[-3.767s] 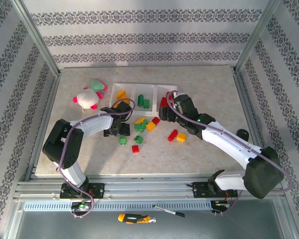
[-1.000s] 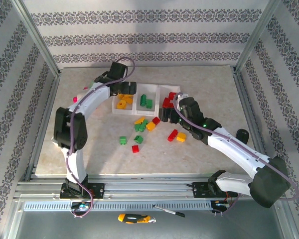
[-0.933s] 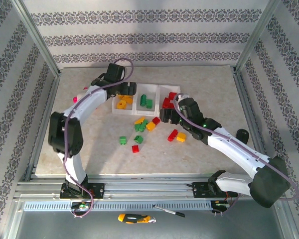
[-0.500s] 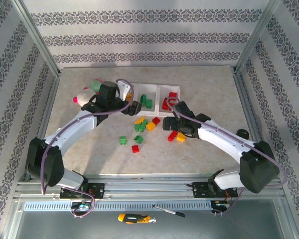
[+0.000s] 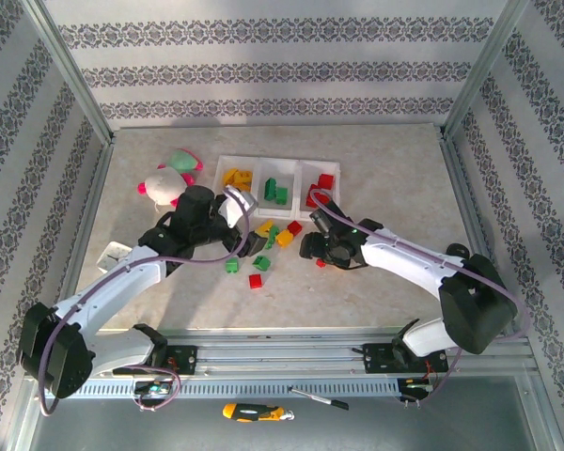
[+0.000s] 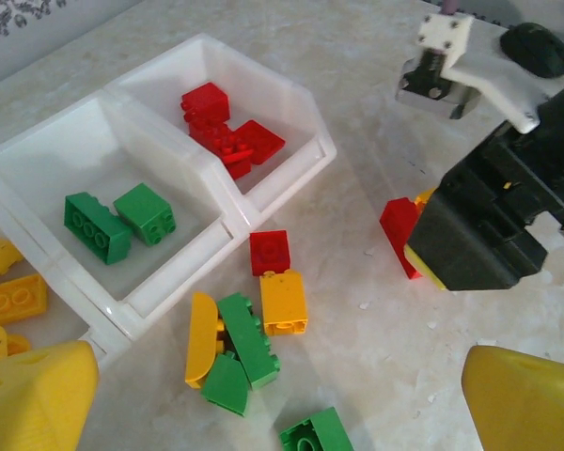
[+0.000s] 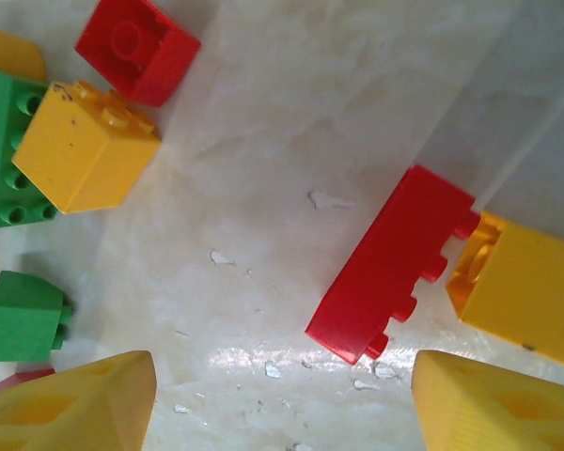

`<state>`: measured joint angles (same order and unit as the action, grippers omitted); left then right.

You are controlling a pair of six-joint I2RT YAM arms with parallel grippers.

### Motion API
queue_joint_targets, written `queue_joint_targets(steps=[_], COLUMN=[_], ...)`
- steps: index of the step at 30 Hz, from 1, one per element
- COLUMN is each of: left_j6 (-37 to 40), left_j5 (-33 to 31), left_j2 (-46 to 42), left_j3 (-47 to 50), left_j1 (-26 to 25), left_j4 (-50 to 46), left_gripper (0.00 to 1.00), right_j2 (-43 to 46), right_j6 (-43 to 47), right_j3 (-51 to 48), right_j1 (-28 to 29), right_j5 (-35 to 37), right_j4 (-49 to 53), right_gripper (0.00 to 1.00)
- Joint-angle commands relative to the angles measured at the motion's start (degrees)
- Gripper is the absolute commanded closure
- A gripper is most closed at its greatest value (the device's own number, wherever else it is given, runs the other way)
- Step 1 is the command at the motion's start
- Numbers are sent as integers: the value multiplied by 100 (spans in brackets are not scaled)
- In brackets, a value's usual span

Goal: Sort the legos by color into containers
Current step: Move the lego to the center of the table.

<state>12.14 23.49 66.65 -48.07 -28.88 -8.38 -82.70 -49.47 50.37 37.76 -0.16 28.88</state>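
The containers [image 5: 277,165] stand in a row at the back, with yellow, green and red legos sorted into them. Loose legos lie in front: a yellow and green pile [image 6: 235,343], a red square [image 6: 268,252] and a yellow block [image 6: 284,301]. My left gripper [image 6: 282,413] hangs open over a green brick [image 6: 315,438]; the top view has it [image 5: 247,246] by the pile. My right gripper [image 7: 287,404] is open low over the table, a long red brick [image 7: 395,268] just ahead of its right finger [image 7: 498,404], beside a yellow brick [image 7: 526,282].
A pink, white and green plush toy [image 5: 169,178] lies at the back left. A small white tray [image 5: 113,254] sits by the left edge. More loose bricks, green [image 5: 232,266] and red [image 5: 255,280], lie toward the near side.
My left arm swung back from the yellow bin to the loose pile. My right gripper came down from the red bin to the long red brick, its jaws narrowing somewhat.
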Motion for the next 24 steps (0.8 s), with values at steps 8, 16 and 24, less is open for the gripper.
queue_joint_targets(steps=[8, 16, 24], left_j6=[280, 224, 277], left_j5=[288, 287, 297], left_j2=[-93, -45, 24], left_j3=[276, 423, 475], left_j1=[-71, -71, -69], left_j4=[128, 385, 461], left_gripper=[1, 1, 1], right_j2=[-550, -1005, -1598], right_j6=[-260, 184, 513], right_j3=[67, 456, 909], right_j1=[-71, -223, -299], right_j5=[83, 279, 339], right_j4=[-137, -121, -17], right_gripper=[29, 31, 41])
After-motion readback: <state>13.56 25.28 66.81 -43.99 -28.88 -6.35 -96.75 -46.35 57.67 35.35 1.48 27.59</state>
